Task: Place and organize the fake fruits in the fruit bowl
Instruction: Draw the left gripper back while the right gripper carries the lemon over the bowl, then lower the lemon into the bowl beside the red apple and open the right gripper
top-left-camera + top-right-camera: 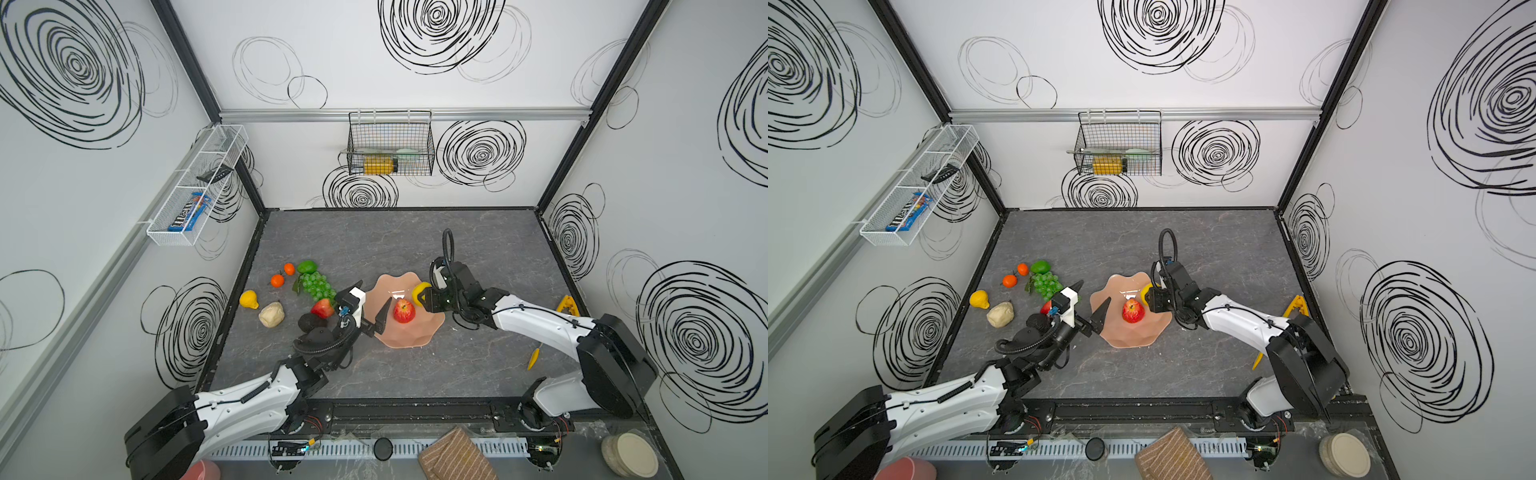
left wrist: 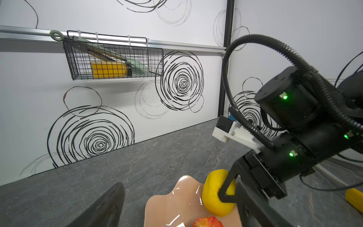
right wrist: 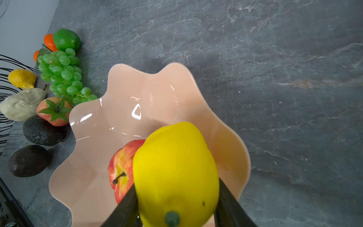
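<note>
Here, right tool (image 3: 176,182) gripped yellow lemon (image 2: 213,193) above fruit bowl (image 1: 411,336), beside red apple (image 1: 404,311) inside; left tool (image 1: 372,296) gaped wide, empty, at bowl's rim.

You face white walls (image 1: 353,62) scrawled with black spirals | grey marbled tabletop (image 1: 374,241) | black wire basket (image 1: 419,137), back wall | white mesh shelf (image 1: 170,239), left wall

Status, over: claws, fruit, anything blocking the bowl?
Right claw shut on lemon, above fruit bowl. Left claw open, empty, one finger over bowl's edge beside red apple. Nothing else in the way.
</note>
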`<move>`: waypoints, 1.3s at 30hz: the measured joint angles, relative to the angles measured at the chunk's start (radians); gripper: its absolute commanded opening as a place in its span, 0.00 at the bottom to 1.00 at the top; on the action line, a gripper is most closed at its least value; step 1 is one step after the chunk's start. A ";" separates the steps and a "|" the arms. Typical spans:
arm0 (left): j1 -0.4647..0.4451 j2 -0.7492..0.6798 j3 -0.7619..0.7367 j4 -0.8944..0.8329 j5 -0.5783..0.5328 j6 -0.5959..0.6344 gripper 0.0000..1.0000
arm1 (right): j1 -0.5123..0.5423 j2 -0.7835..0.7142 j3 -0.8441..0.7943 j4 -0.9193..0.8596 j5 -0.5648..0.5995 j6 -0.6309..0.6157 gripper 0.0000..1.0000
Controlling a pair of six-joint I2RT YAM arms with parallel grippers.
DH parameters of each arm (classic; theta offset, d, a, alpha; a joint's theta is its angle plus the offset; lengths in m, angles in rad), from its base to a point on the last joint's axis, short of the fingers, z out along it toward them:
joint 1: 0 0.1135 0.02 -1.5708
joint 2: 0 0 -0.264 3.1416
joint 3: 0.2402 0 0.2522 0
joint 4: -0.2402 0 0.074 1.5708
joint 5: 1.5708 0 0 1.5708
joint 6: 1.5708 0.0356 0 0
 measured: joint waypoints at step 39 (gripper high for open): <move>0.000 -0.006 -0.008 0.015 -0.072 0.000 0.99 | 0.054 0.220 0.168 -0.064 -0.023 -0.018 0.64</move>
